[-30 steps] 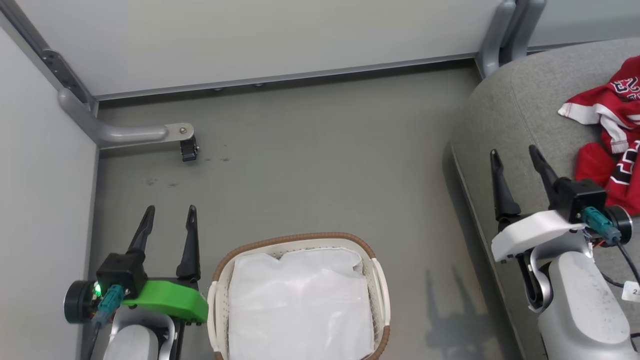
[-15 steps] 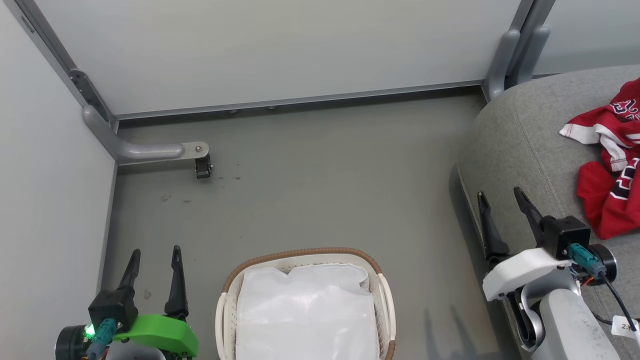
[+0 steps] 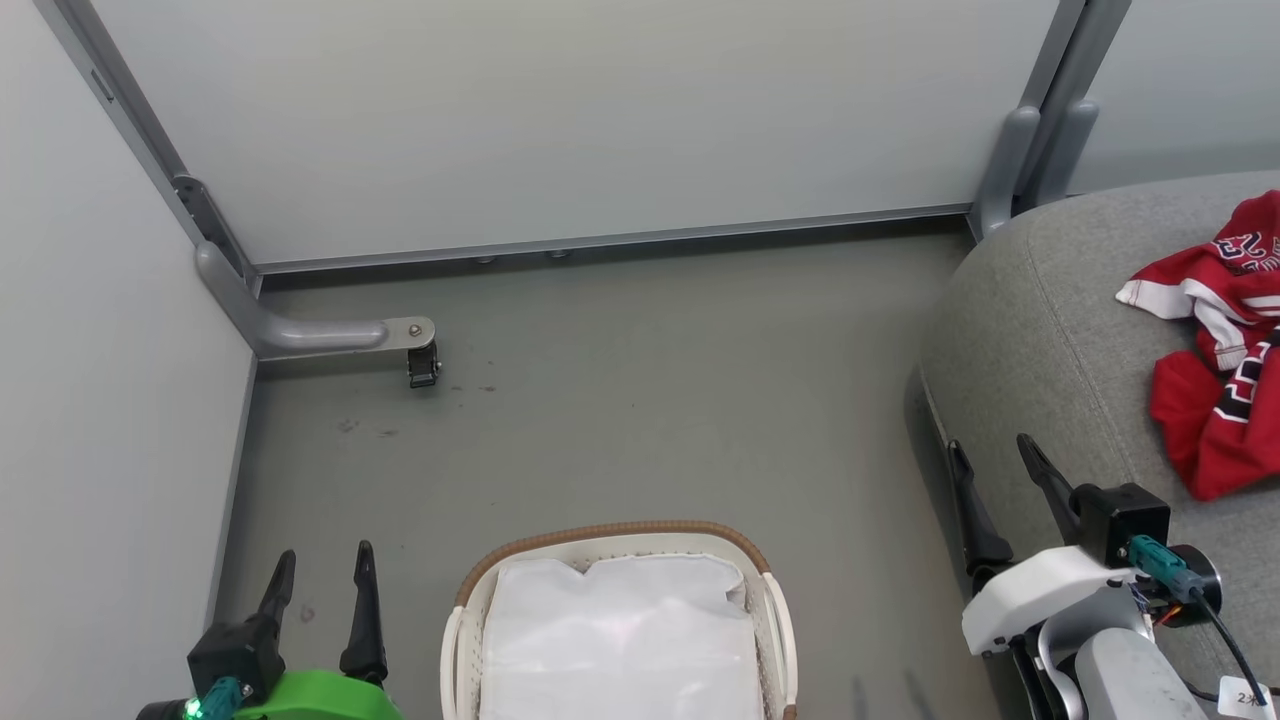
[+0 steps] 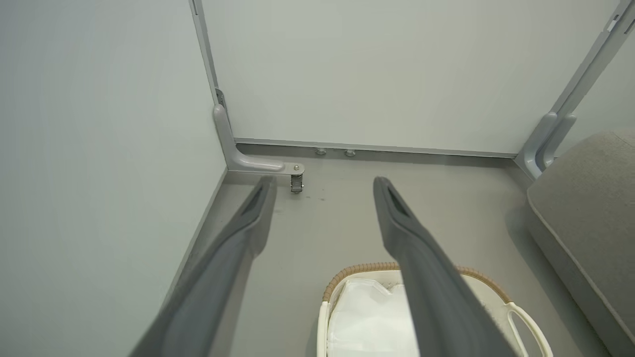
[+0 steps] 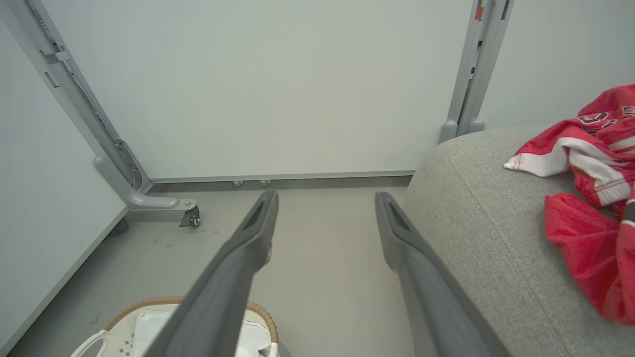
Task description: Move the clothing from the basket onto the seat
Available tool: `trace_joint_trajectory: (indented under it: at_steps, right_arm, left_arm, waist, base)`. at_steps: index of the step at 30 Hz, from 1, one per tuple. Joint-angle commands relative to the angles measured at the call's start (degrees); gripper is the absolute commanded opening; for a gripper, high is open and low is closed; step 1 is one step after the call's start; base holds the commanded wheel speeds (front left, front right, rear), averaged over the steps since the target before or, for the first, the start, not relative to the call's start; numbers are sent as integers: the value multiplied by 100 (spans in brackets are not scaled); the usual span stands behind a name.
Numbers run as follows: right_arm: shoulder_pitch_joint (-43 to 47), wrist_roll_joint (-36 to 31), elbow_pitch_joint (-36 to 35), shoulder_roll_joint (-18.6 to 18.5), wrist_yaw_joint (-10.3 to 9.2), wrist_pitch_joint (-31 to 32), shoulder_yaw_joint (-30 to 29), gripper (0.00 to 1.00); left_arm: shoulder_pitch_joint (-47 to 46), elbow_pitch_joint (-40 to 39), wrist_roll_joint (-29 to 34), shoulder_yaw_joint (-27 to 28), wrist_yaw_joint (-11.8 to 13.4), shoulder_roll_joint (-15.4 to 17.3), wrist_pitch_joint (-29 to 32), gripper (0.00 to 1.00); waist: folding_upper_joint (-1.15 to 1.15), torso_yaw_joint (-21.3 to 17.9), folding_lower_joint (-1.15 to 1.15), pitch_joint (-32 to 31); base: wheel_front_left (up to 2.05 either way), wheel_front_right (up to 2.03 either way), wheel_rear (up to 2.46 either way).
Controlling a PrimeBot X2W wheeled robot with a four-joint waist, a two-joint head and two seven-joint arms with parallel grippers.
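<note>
**A:** Nearest first: what are the hands doing?

**B:** The left gripper hovers just beside the laundry basket, fingers spread and holding nothing. The right gripper is parted and empty too, by the sofa's rounded edge. It reads as a rest pose, I'd say.

**A:** And the basket?

**B:** It's on the floor between them. Inside lies the white lining sheet, with no red on it, so I'd judge the basket emptied.

**A:** The jerseys, then?

**B:** The red jerseys lie crumpled on the sofa, back from its edge and well apart from the basket. They're probably a heap because they were released loose.

**A:** Do the wrist cameras add anything?

**B:** The left wrist view shows the basket's loop handle more plainly. The right wrist view brings a white-trimmed sleeve close, flat on the upholstery. Farthest off, a caster stands at the wall panel's foot.
</note>
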Motion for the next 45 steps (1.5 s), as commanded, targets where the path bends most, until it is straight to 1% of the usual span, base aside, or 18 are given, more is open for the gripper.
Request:
trace_joint_trajectory:
  at_steps: [1,6,7,10,25,45]
  right_arm:
    - [95,-4,18,-21,-8,-28,6,100]
    - [90,60,33,-21,-8,-27,19,100]
    - [42,29,43,3,0,4,11,0]
    - [102,67,175,38,0,35,-4,0]
    - [167,1711,-59,27,-1,462,-126,0]
    - [250,3487,-328,13,-2,905,-239,0]
  left_arm:
    - [85,28,-32,-1,-34,6,1,100]
    - [63,40,-133,-28,-35,7,1,100]
    - [17,54,-92,-45,-20,-3,3,0]
    - [21,183,-131,-44,-20,-16,20,0]
    - [-98,-15,-1729,88,-23,-12,448,0]
    - [-227,-241,-3457,224,-28,-7,902,0]
  waist:
    - [0,-4,0,-10]
    - [0,-15,0,-7]
    - [0,-14,0,-8]
    - [0,-14,0,-10]
    - [0,-13,0,-37]
    - [0,-10,0,-72]
  base:
    - [0,0,0]
    - [0,0,0]
    - [0,0,0]
    - [0,0,0]
    - [0,0,0]
    - [0,0,0]
